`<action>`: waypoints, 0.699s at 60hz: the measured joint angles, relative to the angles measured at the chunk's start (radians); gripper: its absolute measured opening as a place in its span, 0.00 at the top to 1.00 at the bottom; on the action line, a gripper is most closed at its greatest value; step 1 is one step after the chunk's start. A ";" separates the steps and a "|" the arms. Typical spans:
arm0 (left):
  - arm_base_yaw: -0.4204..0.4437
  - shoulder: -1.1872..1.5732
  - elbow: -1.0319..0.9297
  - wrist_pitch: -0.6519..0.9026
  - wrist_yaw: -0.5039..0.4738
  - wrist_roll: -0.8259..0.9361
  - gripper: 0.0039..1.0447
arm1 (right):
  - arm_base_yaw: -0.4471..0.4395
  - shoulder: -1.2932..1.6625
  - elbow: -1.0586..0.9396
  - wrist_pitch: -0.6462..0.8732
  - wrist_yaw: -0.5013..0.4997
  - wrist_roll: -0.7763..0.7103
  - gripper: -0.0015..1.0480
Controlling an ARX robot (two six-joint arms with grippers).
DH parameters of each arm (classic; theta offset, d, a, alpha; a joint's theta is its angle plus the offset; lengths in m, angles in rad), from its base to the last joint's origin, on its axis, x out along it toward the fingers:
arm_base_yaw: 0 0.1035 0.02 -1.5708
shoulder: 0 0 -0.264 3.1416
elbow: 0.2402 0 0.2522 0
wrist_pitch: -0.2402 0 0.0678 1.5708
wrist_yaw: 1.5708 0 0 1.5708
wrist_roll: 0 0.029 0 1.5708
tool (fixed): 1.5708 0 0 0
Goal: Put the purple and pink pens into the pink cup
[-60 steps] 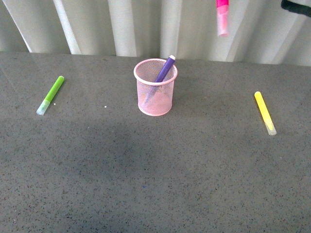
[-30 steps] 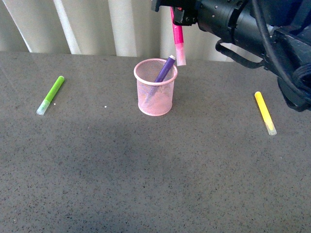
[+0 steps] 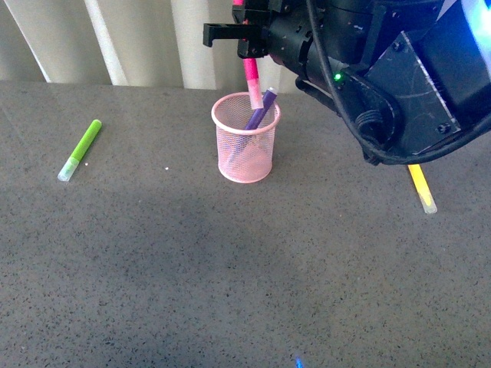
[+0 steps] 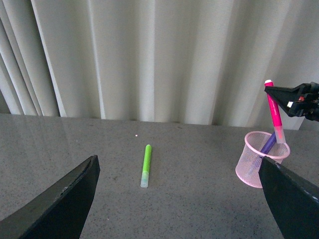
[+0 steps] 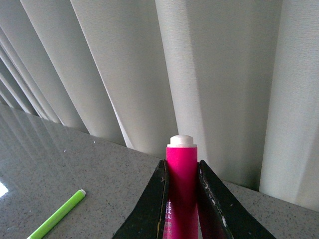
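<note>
Right arm [image 3: 383,84] fills the upper right of the front view, a bulky black housing reaching over the grey speckled table [image 3: 230,268]; right gripper [image 5: 182,199] has its jaws pinching the pink pen [image 3: 252,80] high on the barrel, pen hanging near upright with its clear cap at the rim of the pink cup [image 3: 245,138]. Judged step: lowering the pen in. To do it well, keep the barrel vertical, centre the tip inside the rim on the side away from the purple pen [image 3: 259,113], and let go only once the cap is well below the rim — the light mesh cup could tip if nudged. Purple pen leans in the cup already, white end over the far rim. Left gripper [image 4: 174,199] is spread wide, holding nothing, well apart from the cup. Cup: pale wire mesh, solid rim, see-through. Pens: smooth plastic, translucent caps. Green marker [image 3: 80,149] and yellow marker [image 3: 420,185] lie flat — not wanted.
</note>
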State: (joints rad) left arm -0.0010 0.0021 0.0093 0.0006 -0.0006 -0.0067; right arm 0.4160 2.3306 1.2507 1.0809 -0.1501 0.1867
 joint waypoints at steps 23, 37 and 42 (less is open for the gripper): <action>0.000 0.000 0.000 0.000 0.000 0.000 0.06 | 0.017 0.049 0.075 -0.014 0.015 0.002 0.89; 0.000 0.000 0.000 0.000 0.000 0.000 0.06 | 0.010 0.054 0.075 -0.014 0.010 0.004 0.56; 0.000 0.000 0.000 0.000 0.000 0.000 0.06 | 0.006 0.054 0.075 -0.014 0.010 0.006 0.43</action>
State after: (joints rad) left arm -0.0010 0.0021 0.0093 0.0006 -0.0006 -0.0067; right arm 0.4225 2.3848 1.3258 1.0672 -0.1402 0.1925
